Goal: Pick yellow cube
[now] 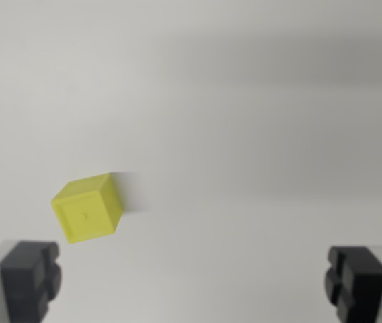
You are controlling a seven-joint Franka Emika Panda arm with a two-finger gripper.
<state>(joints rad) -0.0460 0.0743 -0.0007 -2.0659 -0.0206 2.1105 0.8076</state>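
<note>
The fingers (194,279) were spread wide and held nothing, not yet around the yellow cube (88,207).

The cube sat on the plain white desk (258,134), toward the wrist view's left, just above the left finger and turned a bit. The step looked like lining up. Next, the arm would likely need to slide toward the wrist view's left, so the cube sat between the fingers, then go down and squeeze.
</note>
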